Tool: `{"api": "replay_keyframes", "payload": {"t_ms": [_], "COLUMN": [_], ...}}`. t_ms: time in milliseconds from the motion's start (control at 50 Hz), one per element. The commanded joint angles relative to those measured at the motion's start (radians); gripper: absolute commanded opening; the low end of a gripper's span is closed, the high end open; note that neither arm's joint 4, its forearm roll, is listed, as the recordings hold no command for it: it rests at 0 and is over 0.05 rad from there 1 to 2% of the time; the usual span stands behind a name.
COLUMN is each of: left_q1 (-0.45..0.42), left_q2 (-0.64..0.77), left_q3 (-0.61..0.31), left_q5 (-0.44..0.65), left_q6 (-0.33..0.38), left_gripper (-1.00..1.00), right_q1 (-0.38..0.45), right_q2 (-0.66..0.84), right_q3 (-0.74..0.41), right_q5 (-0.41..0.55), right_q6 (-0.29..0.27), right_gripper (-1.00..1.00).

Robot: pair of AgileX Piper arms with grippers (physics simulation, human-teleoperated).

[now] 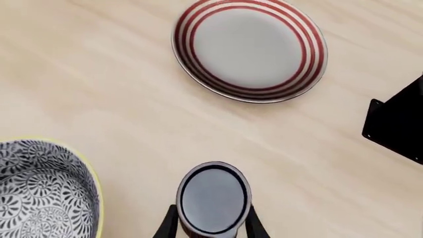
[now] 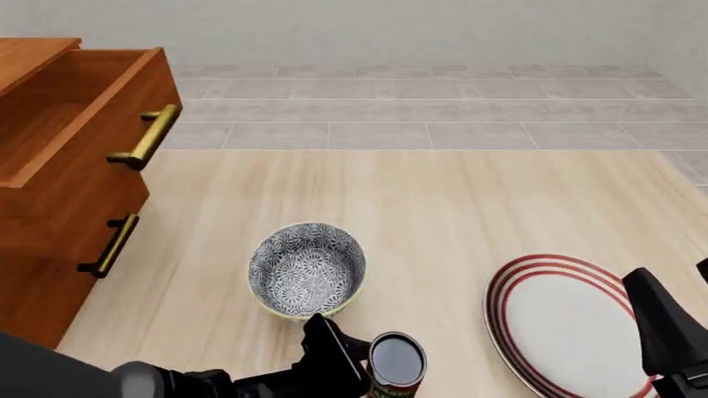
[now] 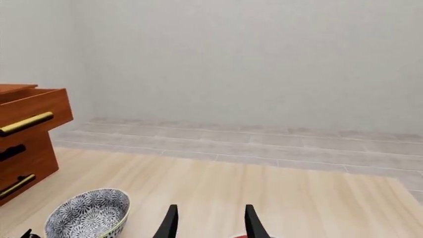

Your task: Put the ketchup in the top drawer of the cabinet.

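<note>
The ketchup (image 2: 395,363), a small tin with a dark grey top and a red-and-green label, is near the table's front edge, between the bowl and the plate. My left gripper (image 2: 370,365) is open around it. In the left wrist view its fingers (image 1: 167,225) stand on both sides of the can (image 1: 213,198). The reddish-brown cabinet (image 2: 45,249) stands at the far left. Its top drawer (image 2: 78,108) is pulled out and open, with a brass handle (image 2: 144,137). My right gripper (image 3: 210,225) is open and empty at the front right, and its arm (image 2: 664,332) shows over the plate's right edge.
A grey patterned bowl (image 2: 307,269) sits just behind and left of the can. A white plate with red rings (image 2: 559,319) lies at the front right. The right arm's black body (image 1: 396,119) crosses the left wrist view. The cabinet's lower drawer fronts (image 2: 111,245) are closed.
</note>
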Motion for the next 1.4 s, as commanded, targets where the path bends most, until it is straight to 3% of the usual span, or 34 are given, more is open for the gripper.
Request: {"api": "replay_keyframes", "payload": {"t_ms": [20,140,160,360,520,780,880,940,1020,1280,1360,1400], "left_q1": [-0.005,0.001,0.005,0.008,0.006,-0.003,0.022,0.033,0.067,0.199,0.222,0.258], "left_q2": [-0.056,-0.080,-0.085,-0.111,-0.264,-0.652,-0.802,-0.836,-0.916,-1.083,-1.127,-1.165], "left_q3": [-0.021,-0.019,-0.015,0.005,0.024,0.026,-0.030,-0.055,-0.088,-0.211,-0.238,-0.239], "left_q5": [0.049,0.061,0.057,0.050,0.138,0.408,0.581,0.637,0.727,1.002,1.066,1.121], "left_q6": [0.005,0.007,0.006,0.019,0.037,0.086,0.080,0.063,0.101,0.045,0.086,0.164], "left_gripper": [1.00,1.00,-1.00,-1.00,-1.00,-1.00,-1.00,-1.00,-1.00,-1.00,-1.00,-1.00], "right_q1": [0.009,0.012,0.012,0.012,0.012,0.006,-0.001,-0.003,-0.004,-0.009,-0.009,-0.011], "right_q2": [0.000,0.000,0.000,0.000,0.000,0.000,0.000,0.000,0.000,0.000,0.000,0.000], "right_q3": [0.014,0.016,0.016,0.013,0.013,0.012,0.013,0.012,0.012,0.011,0.015,0.017], "right_q5": [-0.010,-0.010,-0.010,-0.007,-0.008,-0.010,-0.010,-0.009,-0.011,-0.010,-0.012,-0.013], "right_q6": [0.000,0.000,0.001,0.000,0.002,0.007,0.013,0.017,0.018,0.027,0.028,0.031], "right_gripper": [1.00,1.00,1.00,1.00,1.00,1.00,1.00,1.00,1.00,1.00,1.00,1.00]}}
